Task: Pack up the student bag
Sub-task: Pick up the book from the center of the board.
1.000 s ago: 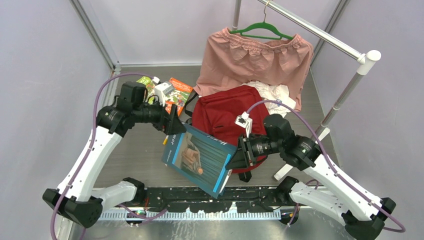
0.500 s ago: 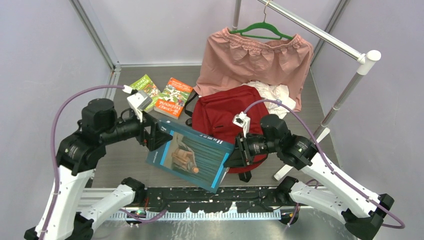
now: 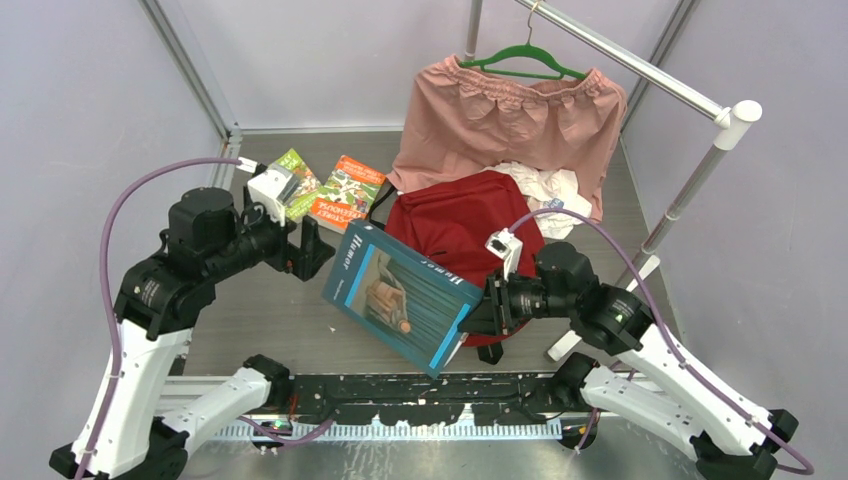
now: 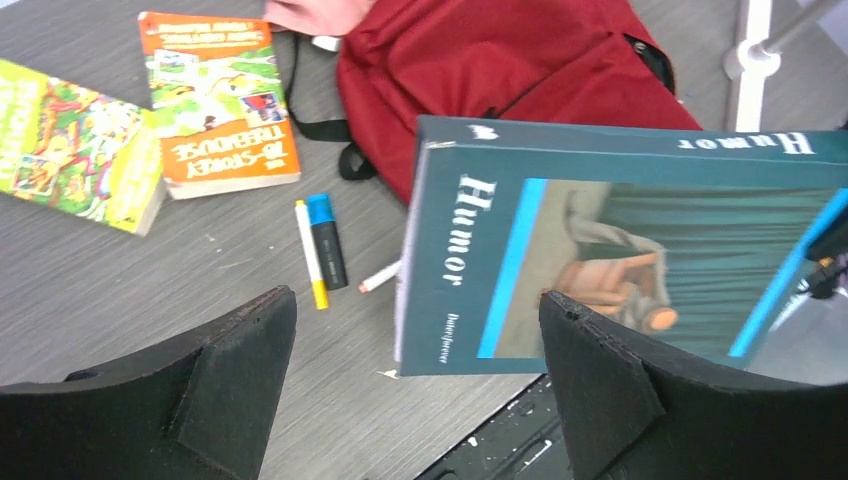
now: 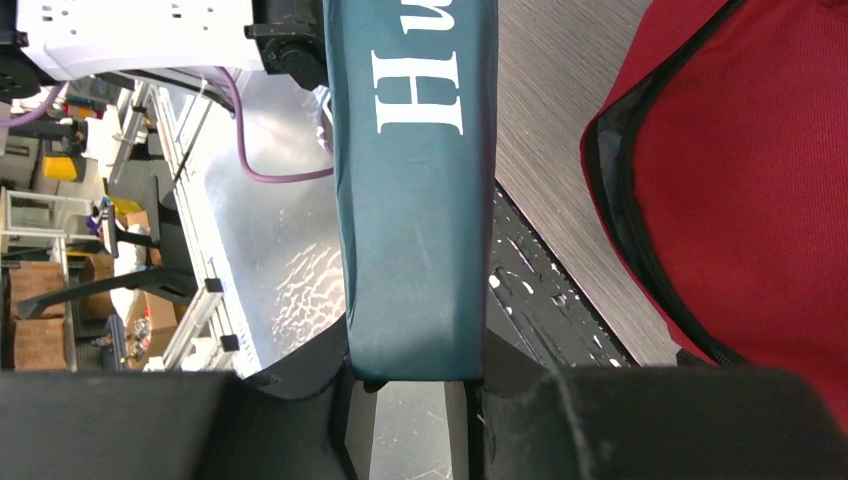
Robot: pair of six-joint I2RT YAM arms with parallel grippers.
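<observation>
So the right tool (image 3: pixel 478 318) is clamped on the near corner of a big teal hardcover book titled "Humor" (image 3: pixel 405 300), holding it tilted up off the grey wood-grain bench (image 3: pixel 270 310). In the wrist view the spine is pinched tight between both pads.

The soft dark-red fabric backpack with black zipper trim (image 3: pixel 455 225) lies flat mid-bench, just behind the book. That tool sits right at the bag's near edge, and its wrist camera shows the bag just off to the right of the spine.

The left tool (image 3: pixel 312 248) is spread wide with nothing in it. It hovers left of the bag, near the book's far-left corner but apart from it.

Room is tight. The bag's far edge meets the hanging pale pink garment (image 3: pixel 505 115), and a crumpled white cloth (image 3: pixel 545 185) sits at its far right. A metal rack post (image 3: pixel 690 190) stands to the right. An orange paperback (image 3: pixel 347 193) and a green paperback (image 3: pixel 295 178) lie to the left. A blue marker (image 4: pixel 326 240) and a white-and-yellow pen (image 4: pixel 308 255) lie near the strap. The near-left of the bench is the open bit.
</observation>
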